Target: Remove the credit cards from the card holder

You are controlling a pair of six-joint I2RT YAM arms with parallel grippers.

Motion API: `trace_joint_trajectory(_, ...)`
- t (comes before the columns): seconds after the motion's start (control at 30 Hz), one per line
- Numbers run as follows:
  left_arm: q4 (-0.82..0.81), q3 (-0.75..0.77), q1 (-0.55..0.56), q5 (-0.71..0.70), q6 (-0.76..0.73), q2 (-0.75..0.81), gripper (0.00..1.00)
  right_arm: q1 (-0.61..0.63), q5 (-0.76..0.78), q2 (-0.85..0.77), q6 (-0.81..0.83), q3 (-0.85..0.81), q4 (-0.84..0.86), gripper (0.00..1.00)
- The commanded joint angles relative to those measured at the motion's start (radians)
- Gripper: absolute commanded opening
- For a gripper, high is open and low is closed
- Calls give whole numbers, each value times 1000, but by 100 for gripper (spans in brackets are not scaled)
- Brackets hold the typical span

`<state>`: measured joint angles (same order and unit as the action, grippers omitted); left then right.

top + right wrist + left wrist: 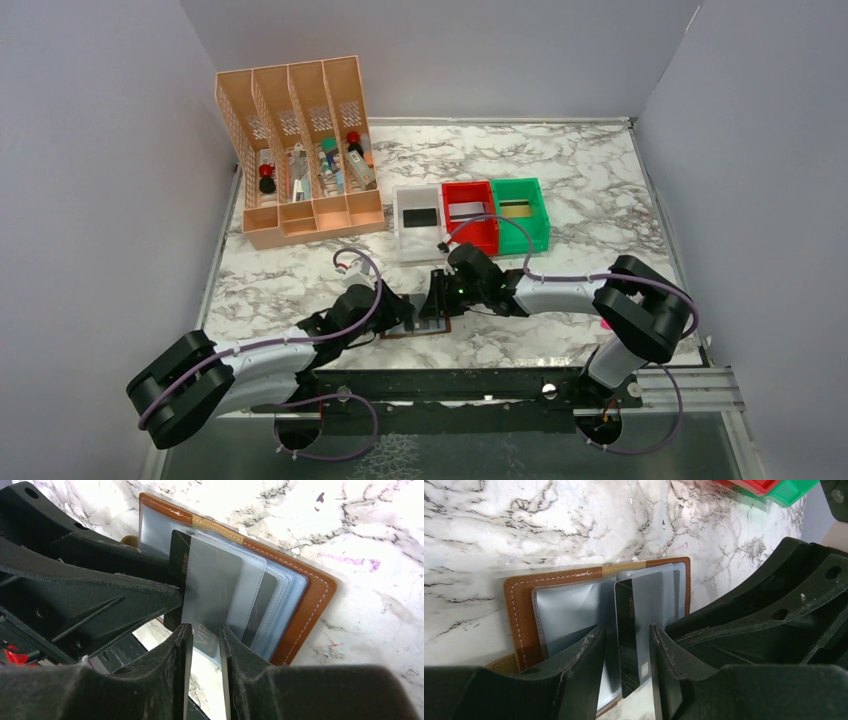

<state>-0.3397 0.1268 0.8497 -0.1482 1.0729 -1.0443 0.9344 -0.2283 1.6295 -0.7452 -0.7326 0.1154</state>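
Observation:
The brown card holder [432, 326] lies open on the marble near the front edge, between my two grippers. In the left wrist view its leather face [519, 615] carries clear sleeves, and one black credit card [626, 630] lies partly out of its sleeve. My left gripper [627, 627] is open, one finger on each side of that card with gaps showing. In the right wrist view the holder [310, 605] shows several fanned sleeves. A greyish card [210, 590] marked VIP sits in the raised sleeve. My right gripper [206, 626] is open by a narrow gap at that sleeve's lower edge.
White [418, 222], red [470, 215] and green [520, 212] bins stand in a row just behind the holder. An orange divided organiser [300, 150] with small items is at the back left. A dark metal rail [450, 385] runs along the table's near edge.

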Motion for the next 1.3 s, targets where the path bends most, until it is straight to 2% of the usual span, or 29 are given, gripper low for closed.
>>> trace_joint_trajectory(0.0,71,-59,-7,31,-20,-28,42,4,95,1,-35,94,-26,33)
trace_joint_trajectory(0.2,20,-92,-7,45,-6,-13,41,4,34,80,-52,80,-6,32)
trace_joint_trajectory(0.27,19,-99,-8,45,1,-4,38,4,47,81,-69,92,3,32)
trace_joint_trajectory(0.4,7,-122,-11,45,17,30,24,4,65,70,-86,101,0,32)
trace_joint_trajectory(0.5,25,-131,-12,29,27,69,19,4,82,60,-98,110,-3,32)
trace_joint_trajectory(0.7,134,-109,-14,0,6,151,2,4,114,59,-95,94,-40,32)
trace_joint_trajectory(1.0,294,-73,-16,-57,-18,288,0,4,165,4,-73,90,-75,31)
trace_joint_trajectory(1.27,387,-3,-18,-81,-72,339,0,4,73,-86,4,71,-35,32)
